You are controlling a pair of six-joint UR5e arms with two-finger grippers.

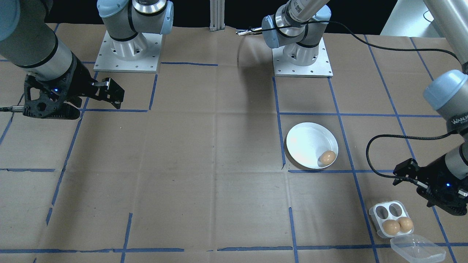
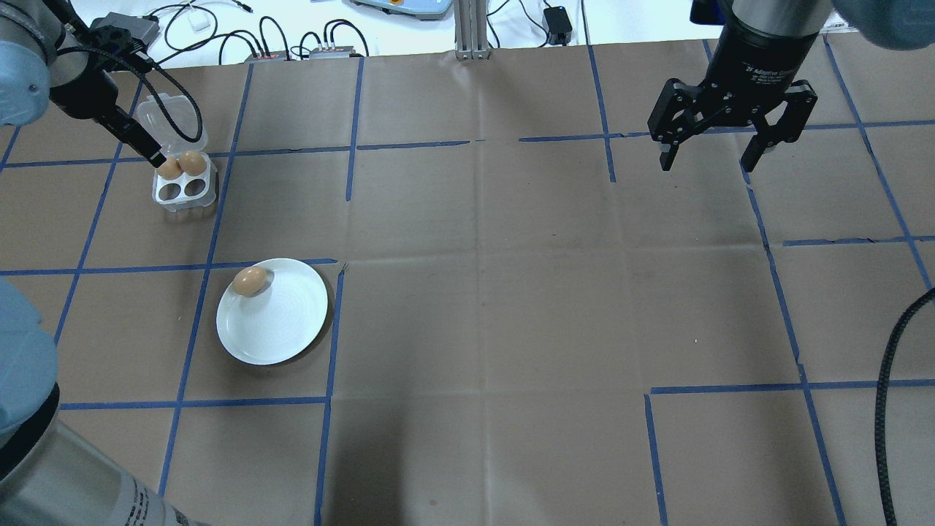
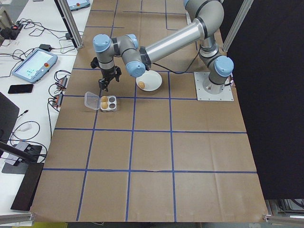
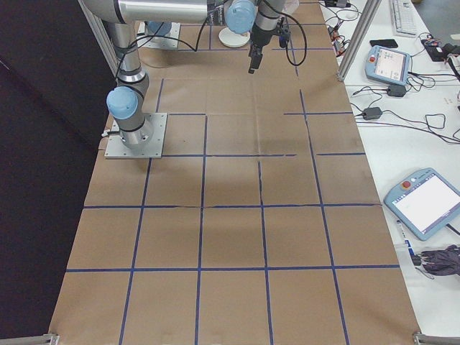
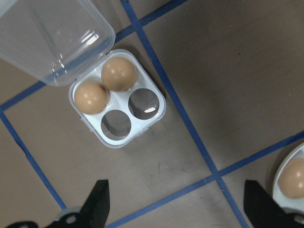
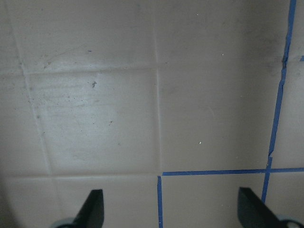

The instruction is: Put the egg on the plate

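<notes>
The plate (image 2: 281, 329) lies on the brown paper table cover (image 2: 482, 307) in the left half of the overhead view, nearer the robot than the other objects, just left of a blue tape line (image 2: 330, 365). 1 egg (image 2: 249, 281) rests inside the plate, touching its far-left rim. In the front-facing view, that same egg (image 1: 327, 157) sits at the plate's (image 1: 307, 140) edge on the operators' side.

Farther out and to the left stands a small white egg tray (image 2: 184, 188) with 4 holes: its 2 far holes hold eggs (image 2: 181, 165), its 2 near holes are bare, and its hinged lid (image 2: 172, 118) lies folded open beyond it. The left gripper (image 5: 173, 202) hangs above the table beside the tray, its fingers (image 5: 97, 202) spread wide and holding nothing; its wrist camera sees the tray (image 5: 118, 102) with both eggs and a sliver of the plate (image 5: 289, 178) at the right edge.

Far right, well apart from all this, the right gripper (image 2: 714, 155) hangs over bare paper with its fingers (image 2: 666, 150) apart, gripping nothing.
</notes>
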